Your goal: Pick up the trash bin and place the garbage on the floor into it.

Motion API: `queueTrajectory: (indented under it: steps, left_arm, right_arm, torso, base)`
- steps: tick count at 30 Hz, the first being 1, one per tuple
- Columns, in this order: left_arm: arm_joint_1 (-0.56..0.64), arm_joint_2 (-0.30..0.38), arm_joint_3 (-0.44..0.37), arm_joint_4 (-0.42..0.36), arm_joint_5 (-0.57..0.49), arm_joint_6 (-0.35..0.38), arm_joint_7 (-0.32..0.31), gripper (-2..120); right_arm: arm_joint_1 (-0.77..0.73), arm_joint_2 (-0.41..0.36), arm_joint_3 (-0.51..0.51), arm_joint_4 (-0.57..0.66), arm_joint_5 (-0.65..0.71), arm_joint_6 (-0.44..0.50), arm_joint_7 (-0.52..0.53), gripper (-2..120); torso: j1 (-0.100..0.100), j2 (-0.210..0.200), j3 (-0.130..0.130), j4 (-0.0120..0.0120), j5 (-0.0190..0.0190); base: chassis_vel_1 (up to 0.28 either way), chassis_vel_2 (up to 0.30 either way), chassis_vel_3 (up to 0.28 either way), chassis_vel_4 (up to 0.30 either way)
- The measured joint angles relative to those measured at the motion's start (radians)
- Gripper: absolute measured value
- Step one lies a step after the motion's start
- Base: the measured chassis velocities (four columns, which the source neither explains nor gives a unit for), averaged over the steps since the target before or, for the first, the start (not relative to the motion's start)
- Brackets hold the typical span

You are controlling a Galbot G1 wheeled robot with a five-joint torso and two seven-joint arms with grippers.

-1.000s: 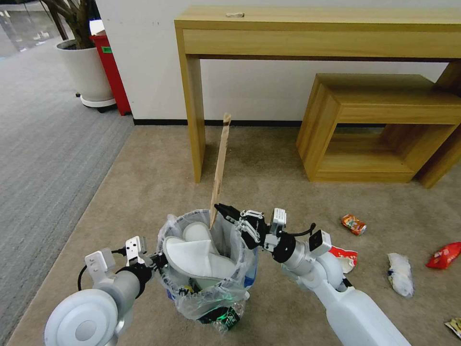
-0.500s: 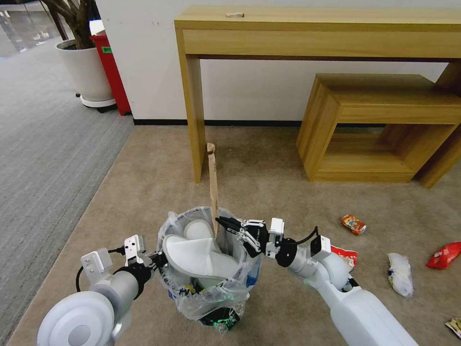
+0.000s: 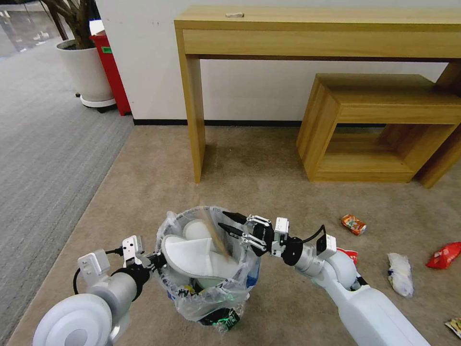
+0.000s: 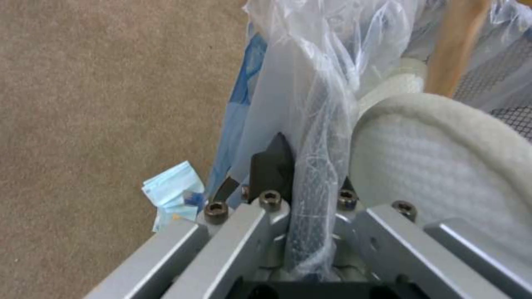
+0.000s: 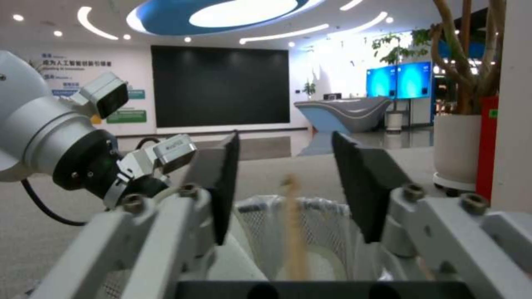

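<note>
Stick dropping into the held bin

The left gripper (image 3: 158,262) is clamped on the left rim of the trash bin (image 3: 206,307), which is held up off the beige floor (image 3: 269,192) with white slippers (image 3: 197,254) inside. Above its right rim the right gripper (image 3: 229,225) hangs with fingers apart, the wooden stick (image 3: 213,235) loose between them. The stick could snag the crinkly liner or tip out over the rim; the can (image 3: 353,224) and wrappers (image 3: 444,254) lie farther right.
</note>
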Motion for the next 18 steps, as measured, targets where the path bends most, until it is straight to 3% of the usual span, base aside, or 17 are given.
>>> queueTrajectory:
  steps: [1, 3, 5, 7, 13, 15, 18]
  left_arm:
    - [0.0, 0.0, -0.002, -0.001, -0.001, 0.0, 0.0, 1]
    - [-0.001, 0.0, -0.002, -0.001, -0.001, 0.0, 0.0, 1]
    - [-0.005, 0.002, -0.003, -0.003, -0.003, 0.0, 0.0, 1]
    - [-0.006, 0.002, -0.004, -0.003, -0.004, 0.0, 0.0, 1]
    - [-0.021, 0.008, -0.031, 0.003, -0.021, 0.0, 0.0, 1]
    - [-0.023, 0.009, -0.036, 0.004, -0.023, 0.0, 0.0, 1]
    - [-0.042, 0.024, -0.096, 0.015, -0.042, 0.0, -0.005, 1]
  right_arm:
    - [-0.001, 0.0, 0.002, 0.002, 0.001, -0.001, 0.001, 56]
    - [-0.002, 0.0, 0.002, 0.002, 0.001, -0.001, 0.001, 58]
    - [-0.008, 0.0, 0.006, 0.002, -0.001, -0.002, -0.001, 70]
    - [-0.01, 0.0, 0.007, 0.002, -0.001, -0.001, -0.001, 73]
    - [-0.03, 0.002, 0.018, 0.011, -0.002, 0.003, 0.007, 98]
    - [-0.032, 0.002, 0.019, 0.013, -0.002, 0.003, 0.011, 98]
    - [-0.051, 0.006, 0.027, 0.033, -0.001, 0.006, 0.102, 100]
  torso:
    - [0.0, 0.0, 0.0, 0.0, 0.0]
    - [0.0, 0.0, 0.0, 0.0, 0.0]
    - [0.0, 0.0, 0.0, 0.0, 0.0]
    - [0.0, 0.0, 0.0, 0.0, 0.0]
    - [0.0, 0.0, 0.0, 0.0, 0.0]
    - [0.0, 0.0, 0.0, 0.0, -0.0001]
    - [0.0, 0.0, 0.0, 0.0001, -0.0002]
  base:
    - [0.0, 0.0, 0.0, 0.0]
    - [0.0, 0.0, 0.0, 0.0]
    - [0.0, 0.0, 0.0, 0.0]
    - [0.0, 0.0, 0.0, 0.0]
    - [0.0, 0.0, 0.0, 0.0]
    - [0.0, 0.0, 0.0, 0.0]
    - [0.0, 0.0, 0.0, 0.0]
